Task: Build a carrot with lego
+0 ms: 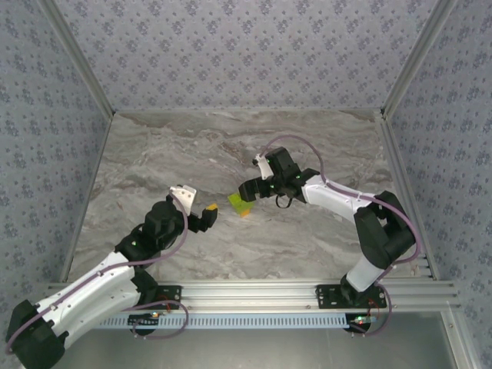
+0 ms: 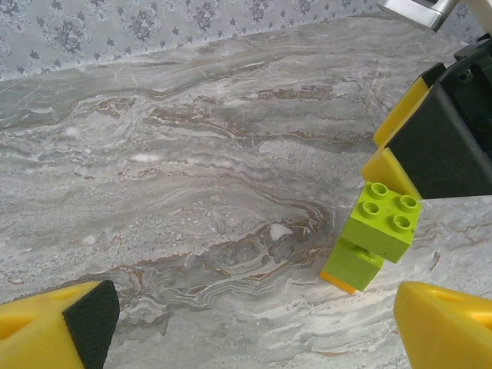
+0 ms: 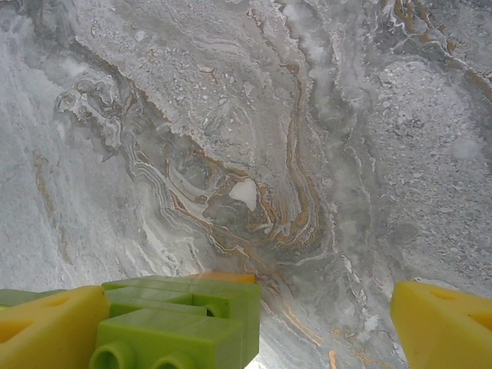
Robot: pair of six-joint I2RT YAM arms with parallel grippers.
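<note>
**Q:** So where is the carrot (image 1: 241,204)?
**A:** It's on the grey, marble-veined table (image 1: 177,154), near the middle. It's made of glossy lime-green studded blocks stacked offset, with a thin orange sliver at the low end.
**Q:** Is anything clamping it?
**A:** No. The right gripper (image 1: 247,191) stands spread, with one yellow wedge finger (image 2: 396,165) just beside the top square brick. I can't tell whether they touch. The left gripper (image 1: 209,212) sits near, its fingers (image 2: 54,330) wide apart and holding nothing, with a black textured pad showing.
</note>
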